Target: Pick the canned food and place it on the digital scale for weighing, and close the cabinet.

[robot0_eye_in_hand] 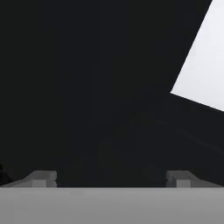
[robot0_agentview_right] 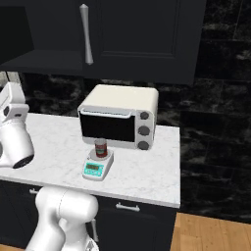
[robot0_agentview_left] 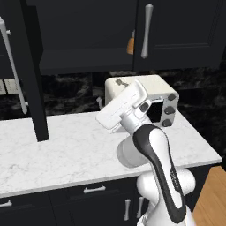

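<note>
1. The can stands upright on the round plate of the scale, touching it; both sit on the white marble counter in the right base view.
2. The scale lies just in front of the toaster oven, at about 6 o'clock from the oven's dark glass door, with its teal display facing the counter's front edge.
3. In the left base view the oven stands at 12 o'clock from the arm, which hides part of it.
4. The cabinet hangs above the counter. One door is swung out edge-on at 9 o'clock from the hand; its lower corner shows low over the counter in that view.
5. A long silver handle shows at the far left, at 9 o'clock from the open door.
6. Inside the cabinet opening, an orange bottle peeks out at 12 o'clock from the hand, just left of the closed door's handle.
7. The gripper shows in the hand view: its two fingertips stand spread wide apart with nothing between them.
8. In the hand view the gripper faces a dark surface; a white patch lies at 2 o'clock.
9. In the left base view the white hand tilts up toward 10 o'clock, above the counter and well apart from the can.
</note>
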Controlling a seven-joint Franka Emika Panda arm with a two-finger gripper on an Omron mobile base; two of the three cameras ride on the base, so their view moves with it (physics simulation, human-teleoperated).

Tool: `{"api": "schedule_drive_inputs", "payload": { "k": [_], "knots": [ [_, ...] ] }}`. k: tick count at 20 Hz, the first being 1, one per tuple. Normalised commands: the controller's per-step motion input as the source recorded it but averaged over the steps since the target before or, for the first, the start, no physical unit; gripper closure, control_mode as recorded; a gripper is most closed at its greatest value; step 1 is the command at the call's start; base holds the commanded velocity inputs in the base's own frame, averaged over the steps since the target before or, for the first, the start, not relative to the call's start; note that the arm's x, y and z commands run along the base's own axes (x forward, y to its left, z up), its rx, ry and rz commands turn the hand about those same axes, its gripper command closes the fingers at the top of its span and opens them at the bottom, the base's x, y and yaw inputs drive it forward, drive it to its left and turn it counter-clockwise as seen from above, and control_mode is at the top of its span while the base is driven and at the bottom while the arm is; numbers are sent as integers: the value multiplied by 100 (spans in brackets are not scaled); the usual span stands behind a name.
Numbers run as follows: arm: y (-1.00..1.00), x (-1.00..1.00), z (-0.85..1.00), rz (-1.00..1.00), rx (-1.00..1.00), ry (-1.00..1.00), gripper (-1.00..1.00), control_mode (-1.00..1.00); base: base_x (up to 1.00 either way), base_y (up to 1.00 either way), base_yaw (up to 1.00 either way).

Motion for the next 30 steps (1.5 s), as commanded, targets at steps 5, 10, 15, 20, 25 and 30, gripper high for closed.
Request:
{"api": "schedule_drive_inputs", "payload": {
  "k": [5, 10, 15, 20, 25, 30],
  "knots": [
    [80, 4, -61, 0, 20, -7, -100, -100, 0, 0, 0],
    [99, -2, -24, 0, 5, -1, -100, -100, 0, 0, 0],
    [40, -6, -72, 0, 35, 0, -100, -100, 0, 0, 0],
    [0, -15, -82, 0, 48, -1, -100, -100, 0, 0, 0],
    [22, -16, -26, 0, 21, -8, -100, -100, 0, 0, 0],
    [90, 0, -1, 0, 0, -1, -100, -100, 0, 0, 0]
  ]
}}
